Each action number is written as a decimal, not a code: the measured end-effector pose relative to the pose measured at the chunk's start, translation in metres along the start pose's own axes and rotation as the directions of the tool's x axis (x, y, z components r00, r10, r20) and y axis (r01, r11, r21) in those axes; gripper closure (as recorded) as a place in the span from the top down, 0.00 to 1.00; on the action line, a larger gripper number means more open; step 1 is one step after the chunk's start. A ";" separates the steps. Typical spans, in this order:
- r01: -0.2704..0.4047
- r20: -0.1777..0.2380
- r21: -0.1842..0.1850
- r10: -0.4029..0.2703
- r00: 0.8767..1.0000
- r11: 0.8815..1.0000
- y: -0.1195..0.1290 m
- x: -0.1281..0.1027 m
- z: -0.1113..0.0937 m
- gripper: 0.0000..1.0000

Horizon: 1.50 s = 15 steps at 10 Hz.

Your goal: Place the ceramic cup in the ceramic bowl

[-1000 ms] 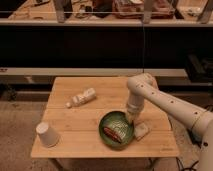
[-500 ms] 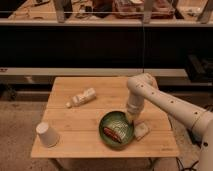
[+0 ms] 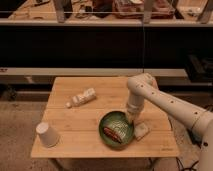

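Note:
The white ceramic cup [image 3: 47,134] stands upside down near the front left corner of the wooden table [image 3: 95,117]. The dark green ceramic bowl [image 3: 107,122] sits at the front middle-right and holds a striped packet and a reddish item. My gripper [image 3: 133,120] points down at the bowl's right rim, far to the right of the cup. The arm [image 3: 165,102] comes in from the right side.
A pale slender bottle [image 3: 82,98] lies on its side at the table's back left, behind the bowl. A small pale object [image 3: 141,131] lies just to the right of the bowl. Dark shelving runs behind the table.

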 end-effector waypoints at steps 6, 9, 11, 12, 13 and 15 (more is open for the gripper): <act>0.000 0.000 0.000 0.000 1.000 1.000 0.000 0.000 0.000 0.77; 0.012 -0.034 -0.009 -0.013 0.999 1.000 0.000 0.005 -0.008 0.80; 0.034 -0.155 -0.065 -0.044 0.987 0.997 0.004 0.029 -0.046 0.80; 0.042 -0.238 -0.105 -0.066 0.969 0.994 0.003 0.047 -0.072 0.80; 0.052 -0.295 -0.131 -0.089 0.951 0.990 -0.002 0.061 -0.090 0.80; 0.131 -0.463 -0.174 -0.199 0.864 0.976 -0.052 0.095 -0.135 0.80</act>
